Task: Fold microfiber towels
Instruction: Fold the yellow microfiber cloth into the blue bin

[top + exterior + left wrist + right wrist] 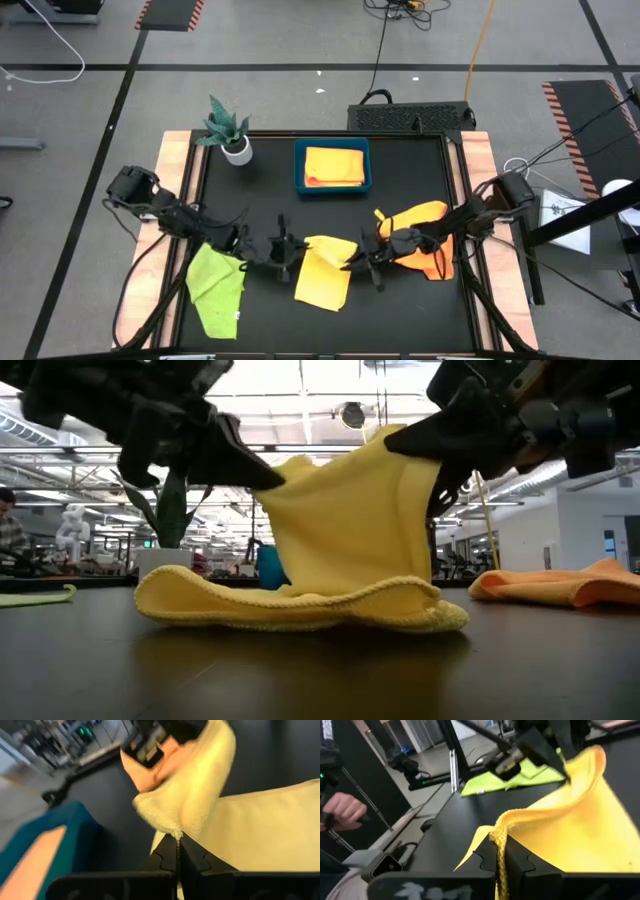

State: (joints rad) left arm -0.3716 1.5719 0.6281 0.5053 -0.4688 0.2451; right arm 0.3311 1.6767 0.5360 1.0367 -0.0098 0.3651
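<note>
Yellow microfiber towel [325, 270], soft and floppy, sits near the front middle of the black counter [400, 200], between the two arms. Both arms work on it.

Left end effector [178, 851]: fingers pressed closed on one corner of the yellow towel, hem pinched between the pads. Right end effector [501, 855]: likewise clamped on the opposite corner, hem edge running down between the fingers. The low view shows both held corners raised off the counter, cloth tenting between them, while the rest lies on the surface with a thick rolled edge toward the camera.

Judged step: first fold, carrying the lifted edge over onto the resting edge.

Notes for doing it well:
- Keep both corners at equal height and move them together; uneven travel will skew the fold.
- Hold the span between the corners lightly taut so the middle does not sag and bunch.
- Resting half looks rumpled at its near edge; a short drag across the counter may flatten it before laying over.
- Lower onto the far corners, align hems, then release.

Elsewhere: lime green microfiber towel [216, 288] lies flat beside the left arm; orange microfiber towel [420, 240] lies crumpled under the right arm. Rigid blue rectangular tray [299, 168] at the back holds folded yellow-orange cloth. Small potted plant [228, 131] stands at the back left.
</note>
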